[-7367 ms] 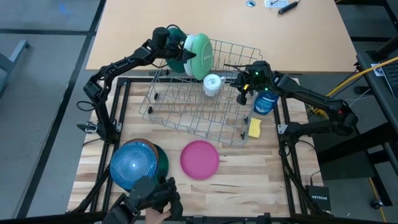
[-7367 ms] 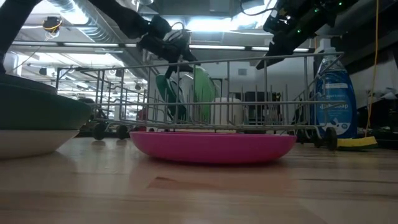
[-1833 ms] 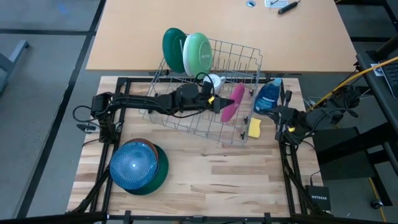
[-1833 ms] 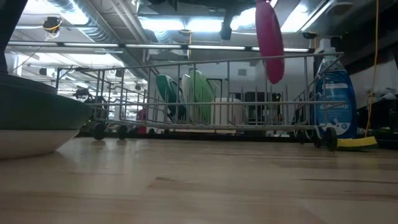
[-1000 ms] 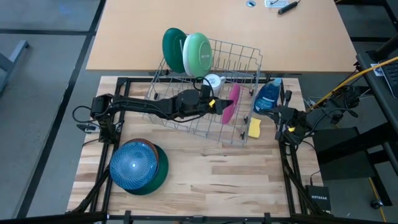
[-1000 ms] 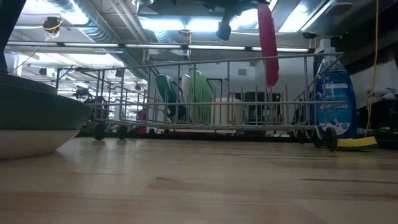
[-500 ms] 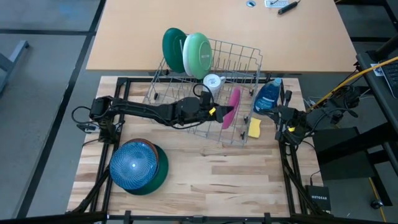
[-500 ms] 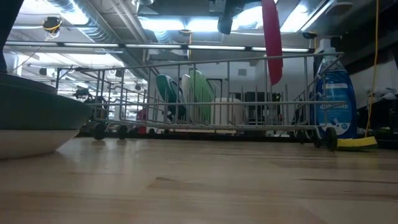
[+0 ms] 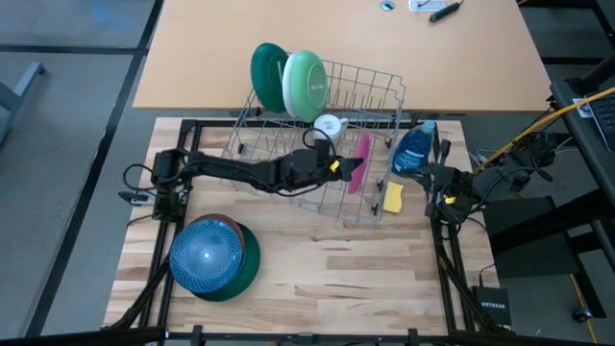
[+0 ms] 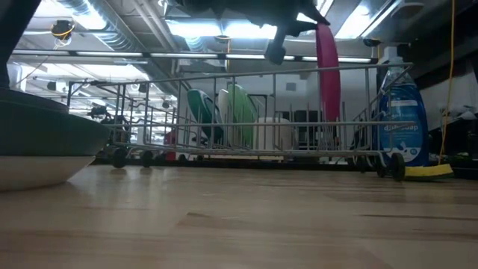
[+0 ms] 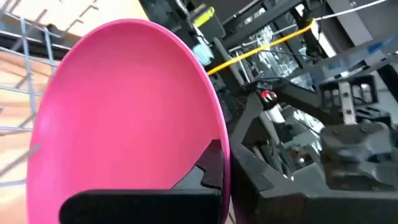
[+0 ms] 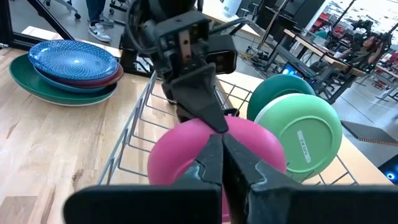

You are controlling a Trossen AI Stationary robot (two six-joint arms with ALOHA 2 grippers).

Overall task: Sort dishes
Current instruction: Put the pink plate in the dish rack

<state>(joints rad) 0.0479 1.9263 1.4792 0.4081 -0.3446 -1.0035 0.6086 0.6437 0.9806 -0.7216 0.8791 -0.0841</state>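
A pink plate point(image 9: 360, 160) stands on edge inside the wire dish rack point(image 9: 288, 187), near the rack's right end. My left gripper point(image 9: 340, 166) reaches over the rack from the table's left and is shut on it. A dark green plate point(image 9: 267, 77) and a light green plate point(image 9: 308, 85) stand on edge in the rack's far left corner. A blue plate point(image 9: 205, 252) tops a stack with a dark green dish point(image 9: 246, 261) at the near left. My right gripper point(image 12: 222, 163) waits shut by the table's right edge, pointing at the rack. My left gripper pinches the pink plate's upper rim point(image 11: 219, 134), one finger point(image 11: 210, 167) on each face. The fingers come about level from the table's left. The plate hangs upright and edge-on, its lower edge point(image 10: 329, 134) down between the rack's wires. I cannot tell whether it rests on the rack's floor.
A white cup point(image 9: 330, 125) sits in the rack just behind the pink plate. A blue soap bottle point(image 9: 413, 152) and a yellow sponge point(image 9: 393, 196) stand right of the rack. Bare wood lies along the near edge, right of the stack.
My left gripper has taken hold of the pink plate. The plate lay flat on the table in front of the rack; now it reaches down inside the rack and stands more upright. The gripper has shut on it.
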